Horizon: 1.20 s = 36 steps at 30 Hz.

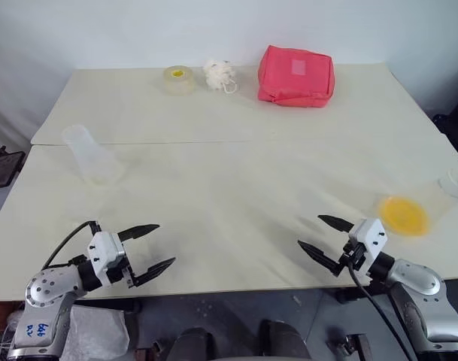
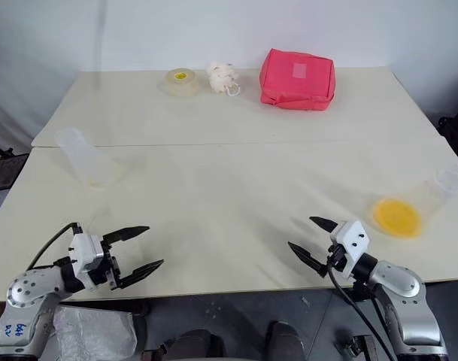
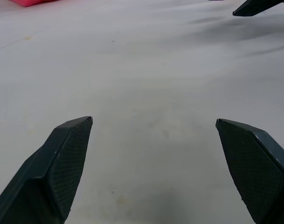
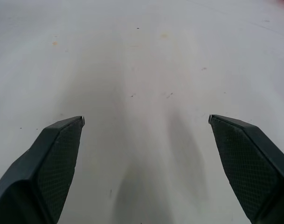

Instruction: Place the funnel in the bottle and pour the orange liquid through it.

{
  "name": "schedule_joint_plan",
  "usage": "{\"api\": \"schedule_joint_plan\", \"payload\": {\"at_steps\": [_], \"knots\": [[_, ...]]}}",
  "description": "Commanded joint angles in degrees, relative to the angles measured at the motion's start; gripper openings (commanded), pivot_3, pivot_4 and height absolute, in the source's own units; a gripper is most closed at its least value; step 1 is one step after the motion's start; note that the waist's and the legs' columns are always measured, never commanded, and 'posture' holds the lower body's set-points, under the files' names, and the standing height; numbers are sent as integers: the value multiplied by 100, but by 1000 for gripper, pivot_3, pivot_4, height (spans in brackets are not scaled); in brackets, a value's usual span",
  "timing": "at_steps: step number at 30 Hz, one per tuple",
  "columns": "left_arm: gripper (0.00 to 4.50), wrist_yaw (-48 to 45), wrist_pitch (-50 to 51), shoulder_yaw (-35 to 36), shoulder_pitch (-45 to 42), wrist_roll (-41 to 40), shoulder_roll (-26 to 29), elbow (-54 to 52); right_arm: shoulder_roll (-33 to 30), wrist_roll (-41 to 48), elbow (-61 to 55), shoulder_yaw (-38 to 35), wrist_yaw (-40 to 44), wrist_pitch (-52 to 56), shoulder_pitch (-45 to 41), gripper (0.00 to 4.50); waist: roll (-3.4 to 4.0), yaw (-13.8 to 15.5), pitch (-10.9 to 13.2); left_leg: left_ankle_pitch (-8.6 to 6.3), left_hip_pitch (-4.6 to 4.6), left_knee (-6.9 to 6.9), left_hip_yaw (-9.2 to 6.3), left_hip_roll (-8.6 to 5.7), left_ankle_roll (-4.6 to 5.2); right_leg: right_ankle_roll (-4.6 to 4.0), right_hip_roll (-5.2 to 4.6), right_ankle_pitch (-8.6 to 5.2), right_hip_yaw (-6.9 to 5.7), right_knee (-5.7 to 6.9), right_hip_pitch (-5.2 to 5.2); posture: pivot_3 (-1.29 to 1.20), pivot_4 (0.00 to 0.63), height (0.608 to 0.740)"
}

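Note:
The bottle (image 1: 92, 156) stands upright at the table's left, translucent and whitish. Across the table near the right edge, the orange liquid (image 1: 404, 215) shows as a bright patch in the bottom of a tall clear round cup. Just beyond the patch shows the cup's clear rim, partly cut off by the picture's edge. My left gripper (image 1: 166, 244) hovers open over the front left of the table, well short of the bottle. My right gripper (image 1: 310, 231) is open too, at the front right, a hand's width left of the cup. Both hold nothing.
Along the far edge lie a pink zipped pouch (image 1: 296, 75), a white tuft (image 1: 219, 74) and a yellow-centred tape roll (image 1: 177, 79). A seam (image 1: 176, 142) joins the two cream tabletops. The right gripper's finger (image 3: 258, 5) shows in the left wrist view.

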Motion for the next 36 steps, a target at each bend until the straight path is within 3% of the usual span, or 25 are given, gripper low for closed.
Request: {"api": "schedule_joint_plan", "payload": {"at_steps": [1,3,7,15,21,30,36], "knots": [[4500,-22,23,-2,-12,-152,-25,-132,33,46,-166,-5,-30,-135,-20,4477,0,0,0,0,0,0,0,0,0,0,0,0,0,0,0,0,150,740],[4500,165,62,11,-25,-101,-87,-187,33,44,-178,5,-34,-123,-31,4477,0,2,0,0,0,0,0,0,0,0,0,0,0,0,0,0,150,740],[4500,368,1074,-9,-42,-514,-5,-441,29,41,-184,24,-33,-112,-55,4477,0,1,0,0,0,3,-1,0,0,0,0,0,1,2,2,0,150,740],[4500,778,1240,10,-33,-327,-163,-673,29,59,-84,143,44,-77,-278,4477,0,0,0,0,0,5,-1,1,0,0,0,0,2,3,1,0,150,740],[4500,1509,1208,712,276,-372,-292,-1079,43,169,58,281,211,-17,-652,4477,-4,-5,2,0,0,7,-1,1,-1,0,0,0,2,2,2,0,150,740],[4500,3328,2293,2371,860,-1044,-666,-2142,157,231,667,542,484,83,-1824,4477,-12,2,7,0,-2,13,-6,5,-1,0,-4,0,3,2,4,0,150,740],[4500,4325,2919,2518,265,-756,-485,-1941,259,367,621,666,617,256,-2176,4477,-17,39,10,-1,-9,31,-25,2,-1,0,-8,0,6,7,11,0,150,740]]}}
